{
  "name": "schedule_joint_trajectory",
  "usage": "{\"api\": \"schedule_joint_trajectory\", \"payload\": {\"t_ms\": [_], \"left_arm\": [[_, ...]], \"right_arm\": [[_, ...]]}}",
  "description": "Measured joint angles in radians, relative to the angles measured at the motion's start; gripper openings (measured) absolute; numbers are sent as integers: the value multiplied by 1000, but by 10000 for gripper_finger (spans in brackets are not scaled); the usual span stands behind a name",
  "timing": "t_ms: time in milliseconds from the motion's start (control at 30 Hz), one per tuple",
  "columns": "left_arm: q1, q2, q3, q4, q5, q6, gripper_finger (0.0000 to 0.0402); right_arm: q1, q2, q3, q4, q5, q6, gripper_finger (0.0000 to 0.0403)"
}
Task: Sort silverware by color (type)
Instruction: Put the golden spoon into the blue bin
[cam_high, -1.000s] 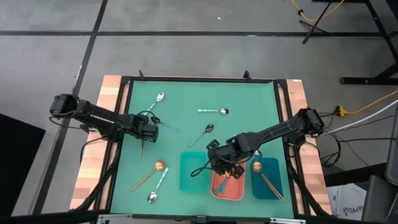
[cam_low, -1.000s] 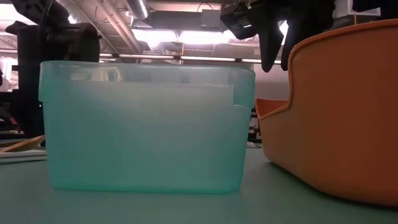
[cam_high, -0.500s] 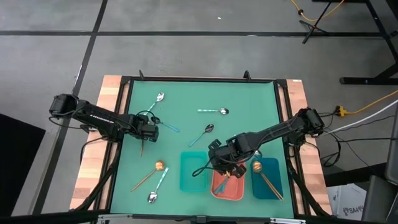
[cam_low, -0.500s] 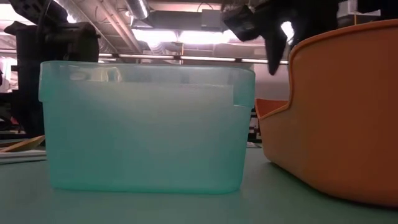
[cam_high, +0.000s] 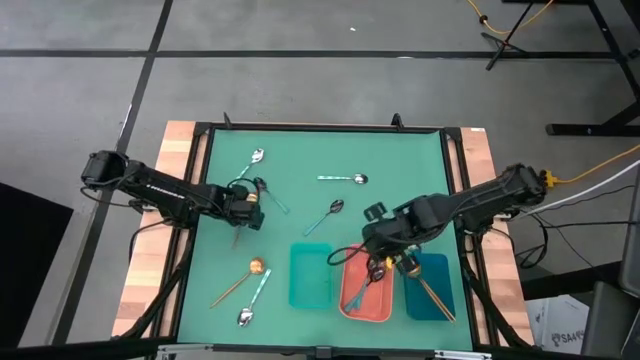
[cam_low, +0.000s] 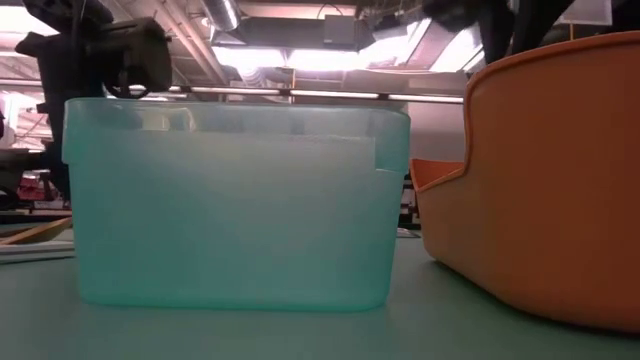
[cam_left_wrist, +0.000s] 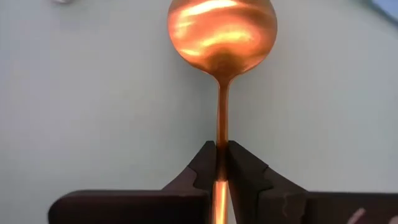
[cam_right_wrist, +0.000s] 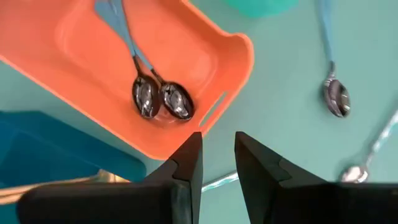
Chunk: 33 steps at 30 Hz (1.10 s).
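At nine o'clock on the desk (cam_high: 400, 150), the left gripper (cam_left_wrist: 219, 163) fingers pinch a copper spoon (cam_left_wrist: 221, 37) for carrying toward the dark blue tray (cam_high: 440, 272), while the right gripper (cam_right_wrist: 217, 155) hangs with empty parted fingers over the coral tray (cam_right_wrist: 74, 56)

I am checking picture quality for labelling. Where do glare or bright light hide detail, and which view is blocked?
Left wrist view: bright streaks of glare on the copper spoon bowl, its handle pinched by the left gripper. Low view: ceiling lights blow out the background; the teal tray and coral tray block the table.
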Motion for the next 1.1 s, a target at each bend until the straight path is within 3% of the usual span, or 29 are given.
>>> {"api": "schedule_joint_trajectory", "payload": {"t_ms": [300,667,833,1100], "left_arm": [[-22,-1,2,318,-28,103,18],[-49,0,2,737,-128,311,18],[-62,0,3,951,-161,464,18],[-89,0,4,1128,-192,668,18]], "right_arm": [[21,-185,-12,-115,90,161,83],[242,-523,-258,-119,521,557,83],[282,-638,-411,-2,700,689,83],[280,-693,-618,353,937,711,83]]}}
